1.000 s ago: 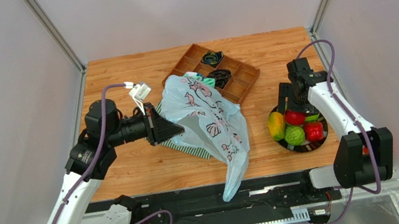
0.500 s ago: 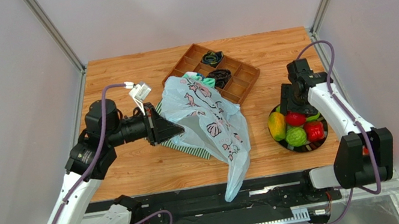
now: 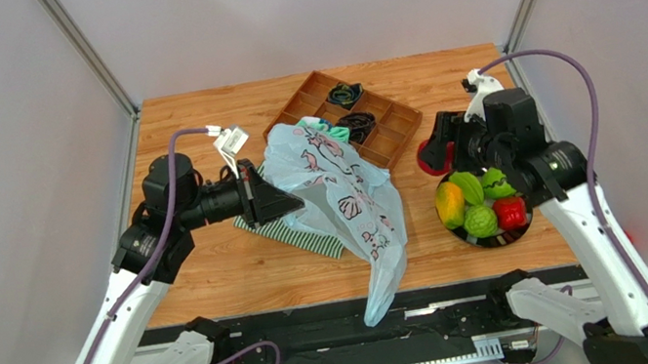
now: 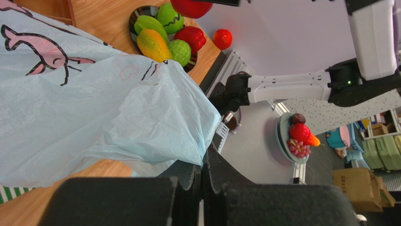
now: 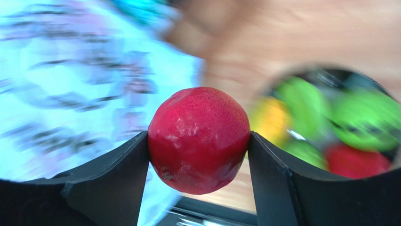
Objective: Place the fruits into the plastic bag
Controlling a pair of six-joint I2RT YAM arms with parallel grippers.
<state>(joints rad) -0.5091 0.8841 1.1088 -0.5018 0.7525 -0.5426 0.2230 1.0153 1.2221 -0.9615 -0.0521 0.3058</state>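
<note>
Gripping a glossy red toy fruit (image 5: 199, 140), the right hand (image 5: 197, 160) hangs near the black bowl (image 3: 498, 241); the left hand (image 4: 205, 157) pinches the pale-blue plastic bag (image 4: 94, 108).

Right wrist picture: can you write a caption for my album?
Right claw grips a red fruit between the blurry bag and the bowl of fruits.

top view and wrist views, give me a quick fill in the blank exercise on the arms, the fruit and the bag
The right end effector holds a fruit whose colour is ____.
The left end effector is shut on the edge of the plastic bag, which lies partly over a cloth striped green and ____.
In the black dish, the number of green fruits is ____.
Missing words: red; white; three
</note>
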